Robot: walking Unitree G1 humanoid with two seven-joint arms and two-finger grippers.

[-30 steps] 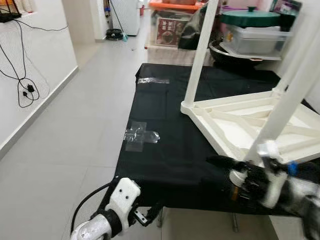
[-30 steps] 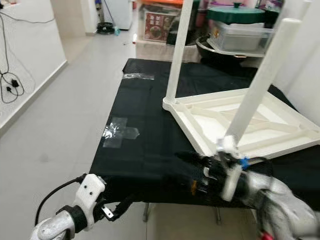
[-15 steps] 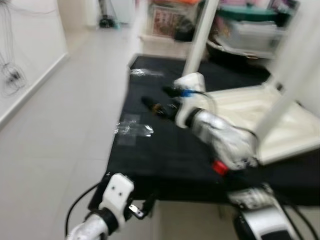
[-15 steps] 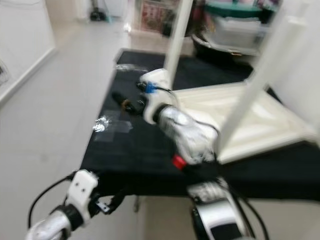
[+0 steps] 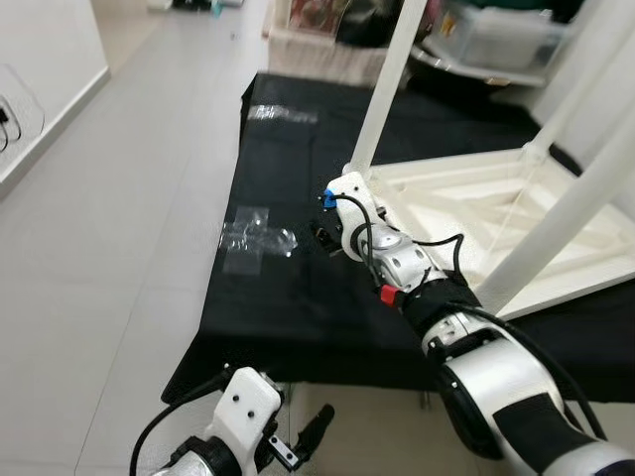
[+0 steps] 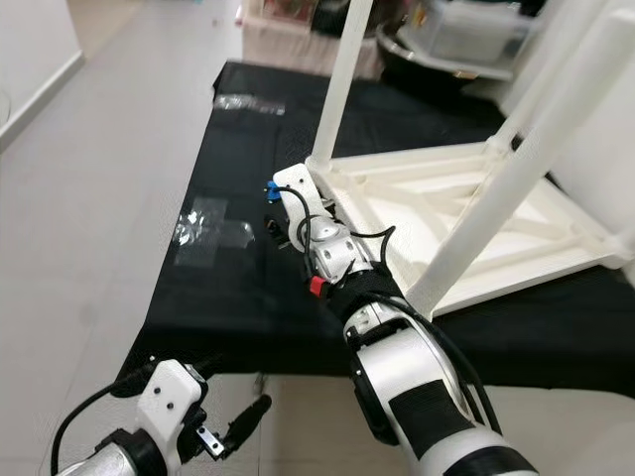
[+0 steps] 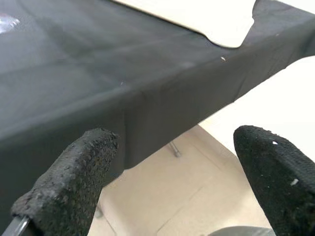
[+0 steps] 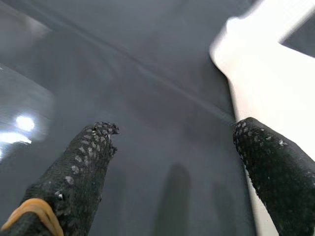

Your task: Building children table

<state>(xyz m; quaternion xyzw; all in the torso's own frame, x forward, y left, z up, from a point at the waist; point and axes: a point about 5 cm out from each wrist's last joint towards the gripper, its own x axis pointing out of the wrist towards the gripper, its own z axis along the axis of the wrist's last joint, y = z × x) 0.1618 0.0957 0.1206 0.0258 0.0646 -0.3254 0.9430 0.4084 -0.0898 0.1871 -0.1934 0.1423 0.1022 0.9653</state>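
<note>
White plastic table [image 5: 466, 223] upside down, legs upward, beside right end effector [image 8: 174, 162] with fingers spread.

Left gripper [image 7: 172, 167] fingers spread before the black cloth's [image 7: 98, 64] draped edge (pale floor [image 7: 162, 206] below).

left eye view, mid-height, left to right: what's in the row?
Bare floor → clear tape patch on the black cloth → right tool → near corner of the upturned white table → its slanted white leg.
</note>
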